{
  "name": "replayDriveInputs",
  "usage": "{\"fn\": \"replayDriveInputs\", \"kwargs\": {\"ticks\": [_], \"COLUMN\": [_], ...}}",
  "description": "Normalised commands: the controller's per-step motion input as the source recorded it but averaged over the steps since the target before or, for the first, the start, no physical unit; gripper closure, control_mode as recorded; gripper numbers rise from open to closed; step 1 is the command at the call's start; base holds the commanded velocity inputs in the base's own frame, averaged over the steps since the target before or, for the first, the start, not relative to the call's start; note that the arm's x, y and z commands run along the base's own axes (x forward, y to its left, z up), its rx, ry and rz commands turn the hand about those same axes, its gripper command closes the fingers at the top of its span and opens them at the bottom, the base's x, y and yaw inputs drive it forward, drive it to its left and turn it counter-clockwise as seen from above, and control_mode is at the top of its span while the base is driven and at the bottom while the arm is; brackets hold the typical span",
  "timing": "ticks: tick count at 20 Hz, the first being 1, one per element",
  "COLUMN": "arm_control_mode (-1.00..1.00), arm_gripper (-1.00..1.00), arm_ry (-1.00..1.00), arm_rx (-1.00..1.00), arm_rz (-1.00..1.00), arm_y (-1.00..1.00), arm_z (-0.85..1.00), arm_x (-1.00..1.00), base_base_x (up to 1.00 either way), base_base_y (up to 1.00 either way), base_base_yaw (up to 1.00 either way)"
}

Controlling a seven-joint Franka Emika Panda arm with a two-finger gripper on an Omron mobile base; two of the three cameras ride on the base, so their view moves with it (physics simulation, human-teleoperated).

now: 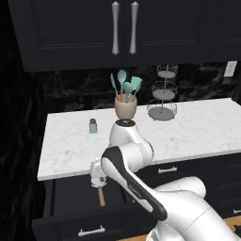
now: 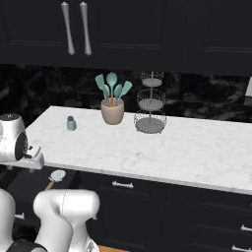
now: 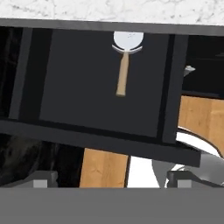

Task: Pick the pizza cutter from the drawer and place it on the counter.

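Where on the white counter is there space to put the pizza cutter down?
The counter is bare along its front edge, and widely to the right of the wire stand. There is also room left of the small shaker. It is crowded at the back middle, where the shaker, the spatula pot and the wire stand sit in a row.

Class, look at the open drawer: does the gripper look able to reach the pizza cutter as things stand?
Probably yes. The drawer is pulled out, and the pizza cutter lies alone on its dark floor with nothing over it. The gripper hangs open above the drawer, so a straight descent looks free.
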Motion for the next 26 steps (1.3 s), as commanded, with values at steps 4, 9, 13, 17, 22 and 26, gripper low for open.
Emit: {"fn": "replayDriveInputs", "kwargs": {"ticks": [4,9,13,17,22,26], "arm_control_mode": [-1.00,-1.00,-1.00,-1.00,-1.00,-1.00], "arm_gripper": [-1.00,-1.00,-1.00,-1.00,-1.00,-1.00], "arm_ry": [0.03,0.01,0.00,0.02,0.04,0.10], "arm_rx": [0.00,0.00,0.00,0.00,-0.01,0.00], "arm_rz": [-0.10,-0.10,-0.09,-0.05,0.00,0.00], "arm_y": [0.14,0.02,0.00,0.01,0.00,0.00], "arm_z": [-0.61,-0.29,-0.26,-0.39,-0.39,-0.29], "arm_x": [-0.18,0.00,0.01,0.17,0.21,0.07], "base_base_x": [0.00,0.00,0.00,0.00,0.00,0.00], "base_base_y": [0.00,0.00,0.00,0.00,0.00,0.00], "base_base_yaw": [0.00,0.00,0.00,0.00,0.00,0.00]}}
